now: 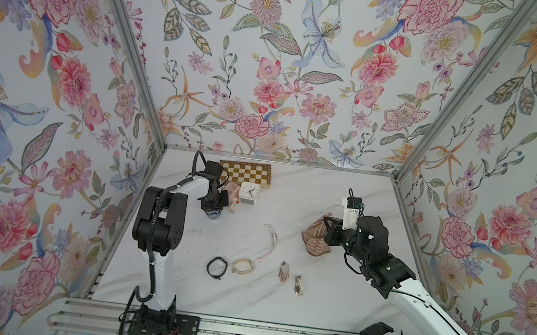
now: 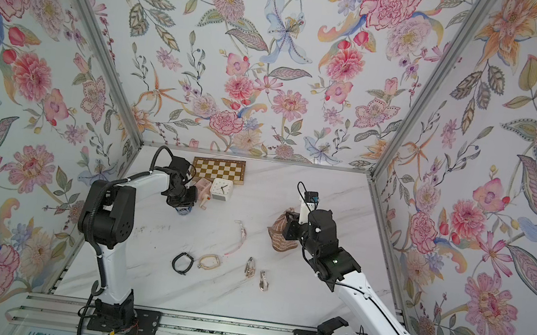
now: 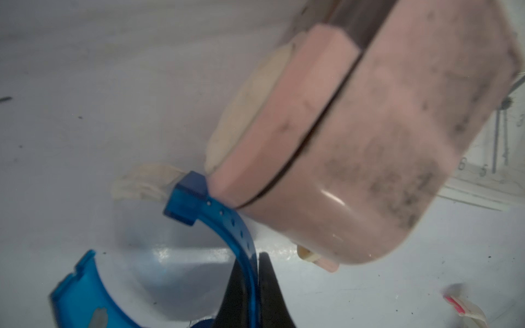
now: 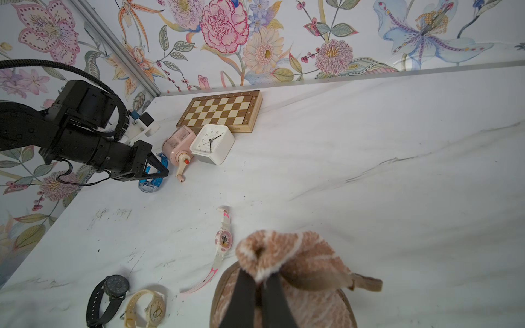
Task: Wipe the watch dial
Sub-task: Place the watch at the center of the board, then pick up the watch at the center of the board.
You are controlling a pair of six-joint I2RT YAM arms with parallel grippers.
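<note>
Honestly, looks light and slick, that blue watch [image 4: 154, 179]: bendy plastic strap [image 3: 238, 227], hard dial [image 4: 147, 187], easy to scratch. Got it pinched by the strap in the left gripper [image 3: 252, 262], squeezed almost shut on it. Sits at the back left of the table [image 4: 369, 170], just beside the pink sharpener [image 4: 177, 144]. Got the brown cloth [image 4: 298, 255] clamped tight in the right gripper [image 4: 260, 279]. Better gripping close to the case, leaving the dial bare.

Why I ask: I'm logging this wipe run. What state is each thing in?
left tool: shut on blue watch strap.
right tool: shut on bunched brown cloth.
blue watch: unbuckled, apart from cloth.
pink watch: unbuckled, lying stretched out.
black watch: buckled into a loop.
beige watch: buckled into a loop.
chessboard: closed, lying flat.
</note>
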